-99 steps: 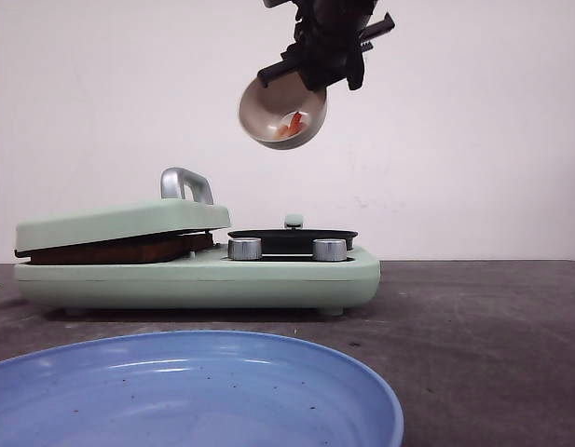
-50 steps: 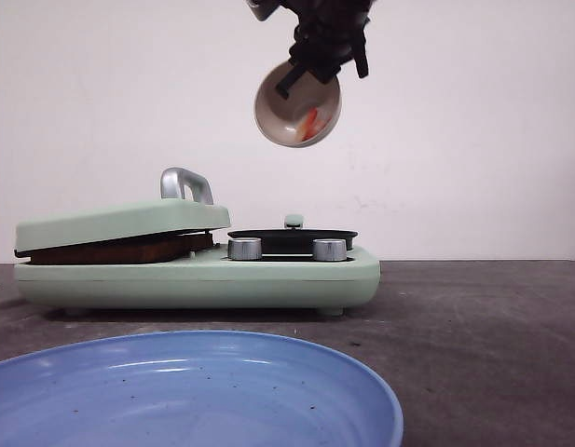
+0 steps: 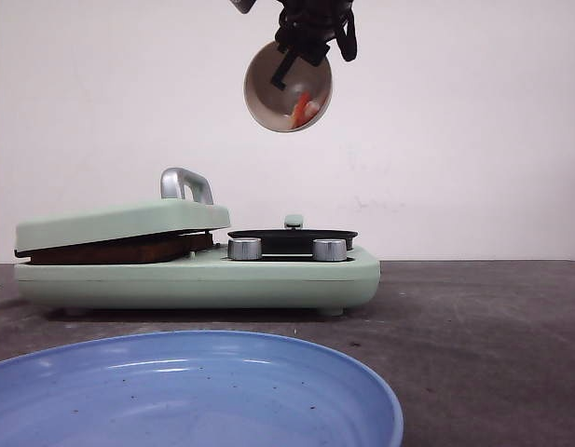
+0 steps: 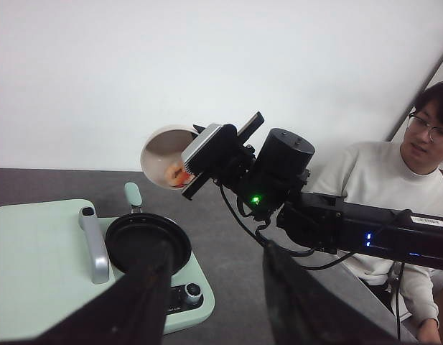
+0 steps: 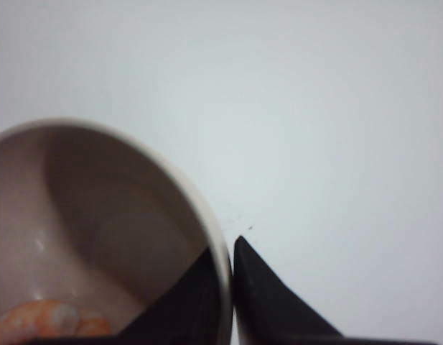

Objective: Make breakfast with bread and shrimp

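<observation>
High over the black round pan (image 3: 292,238) hangs a small white bowl (image 3: 287,86), tipped steeply on its side. My right gripper (image 3: 301,51) is shut on its rim. An orange shrimp (image 3: 301,108) lies against the bowl's lower wall. In the right wrist view the bowl's rim (image 5: 225,266) is pinched between the two fingers, with the shrimp (image 5: 49,320) inside. A brown bread edge (image 3: 115,250) shows under the closed green lid (image 3: 119,222). My left gripper (image 4: 215,287) is open and empty, above the pan (image 4: 146,241) and the table.
The mint-green breakfast maker (image 3: 198,275) has a metal lid handle (image 3: 184,183) and two knobs (image 3: 245,249). A large blue plate (image 3: 189,391) fills the near foreground. A seated person (image 4: 415,165) is beyond the right arm (image 4: 329,215).
The right gripper has lifted the bowl higher and tipped it further, so its opening faces more sideways. The shrimp is still at the lower wall.
</observation>
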